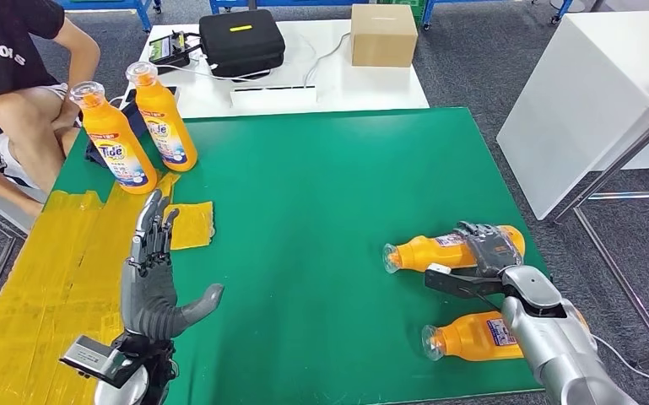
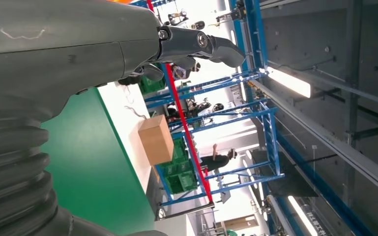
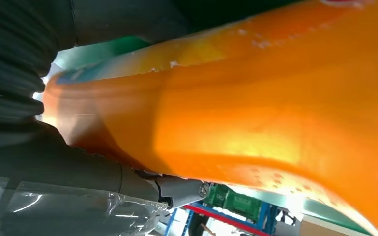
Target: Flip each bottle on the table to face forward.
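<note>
Two orange Tide bottles stand upright at the far left of the green table [image 1: 321,194]: one [image 1: 118,142] nearer, one [image 1: 163,120] behind it. Two more orange bottles lie on their sides at the right. My right hand [image 1: 489,250] wraps its fingers over the farther lying bottle [image 1: 439,251], whose cap points left; that bottle's orange body [image 3: 255,98] presses close against the hand in the right wrist view. The nearer lying bottle [image 1: 473,334] sits beside my right forearm. My left hand [image 1: 156,278] hovers open over the table's left side, fingers straight, thumb out.
Yellow tape patches [image 1: 59,261] cover the table's left part. A person [image 1: 17,93] sits at the far left. Behind the green table a white table carries a black case [image 1: 240,38], a cardboard box [image 1: 383,34] and a white strip. Another white table [image 1: 591,101] stands at the right.
</note>
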Robot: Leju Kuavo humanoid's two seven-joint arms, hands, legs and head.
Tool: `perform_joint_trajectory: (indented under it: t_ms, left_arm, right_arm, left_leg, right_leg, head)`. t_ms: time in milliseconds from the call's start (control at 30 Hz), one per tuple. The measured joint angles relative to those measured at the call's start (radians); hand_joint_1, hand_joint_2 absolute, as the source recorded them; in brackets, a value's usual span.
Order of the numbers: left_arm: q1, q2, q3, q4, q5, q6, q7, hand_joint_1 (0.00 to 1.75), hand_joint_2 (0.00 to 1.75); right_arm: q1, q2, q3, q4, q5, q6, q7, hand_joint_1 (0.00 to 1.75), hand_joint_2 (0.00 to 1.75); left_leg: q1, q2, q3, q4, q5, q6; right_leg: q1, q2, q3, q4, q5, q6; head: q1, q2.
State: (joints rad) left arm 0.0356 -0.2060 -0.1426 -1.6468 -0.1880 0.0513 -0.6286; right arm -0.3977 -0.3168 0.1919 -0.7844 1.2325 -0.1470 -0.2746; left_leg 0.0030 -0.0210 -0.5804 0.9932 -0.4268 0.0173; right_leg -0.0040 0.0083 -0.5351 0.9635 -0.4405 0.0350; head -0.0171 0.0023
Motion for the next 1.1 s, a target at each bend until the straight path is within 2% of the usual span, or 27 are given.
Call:
perform_joint_trajectory:
  t_ms: [267,400,533,600,933,1100]
  left_arm:
    - [0.000,0.000,0.000,0.008,0.002,0.001,-0.001,0.00,1.75]
    - [0.000,0.000,0.000,0.009,0.002,0.001,-0.001,0.00,1.75]
    - [0.002,-0.002,0.000,0.009,-0.007,0.000,0.002,0.00,1.75]
    - [0.004,-0.005,-0.002,0.009,-0.009,-0.001,0.004,0.00,1.75]
    - [0.009,-0.010,-0.032,0.011,-0.041,-0.009,0.033,0.00,1.75]
    - [-0.003,-0.011,-0.064,0.024,-0.044,-0.020,0.064,0.00,1.75]
  right_arm:
    - [-0.004,0.008,0.025,0.002,-0.032,-0.042,-0.003,1.75,1.75]
    - [0.004,0.026,0.031,-0.010,-0.052,-0.112,0.000,1.75,1.75]
    - [0.049,0.096,0.015,-0.106,-0.148,-0.215,-0.006,1.75,1.75]
    - [0.067,0.139,0.004,-0.176,-0.195,-0.235,-0.010,1.75,1.75]
    - [0.138,0.314,-0.047,-0.443,-0.432,-0.283,-0.070,1.75,1.75]
    - [0.170,0.407,-0.051,-0.520,-0.599,-0.230,-0.112,1.75,1.75]
  left_leg:
    - [0.000,0.000,0.000,0.000,0.000,0.000]
    - [0.000,0.000,-0.002,0.000,0.000,0.000]
    - [0.000,0.000,-0.004,0.000,0.000,0.000]
    - [0.000,0.000,-0.004,0.000,0.000,0.000]
    - [0.001,-0.004,-0.008,0.000,0.000,0.000]
    - [0.001,-0.004,-0.008,0.000,0.000,0.000]
  right_leg:
    - [0.000,0.000,0.000,0.000,0.000,0.000]
    - [0.000,0.000,0.000,0.000,0.000,0.000]
    - [0.000,0.000,-0.003,0.000,0.000,0.000]
    - [0.001,0.000,-0.004,0.001,0.000,0.000]
    - [0.001,-0.003,-0.007,0.001,-0.001,0.000]
    - [0.001,-0.003,-0.007,0.001,-0.001,0.000]
  head:
    - [0.000,0.000]
    - [0.000,0.000]
    - [0.000,0.000]
    - [-0.001,0.000]
    - [0.000,0.000]
    - [0.000,0.000]
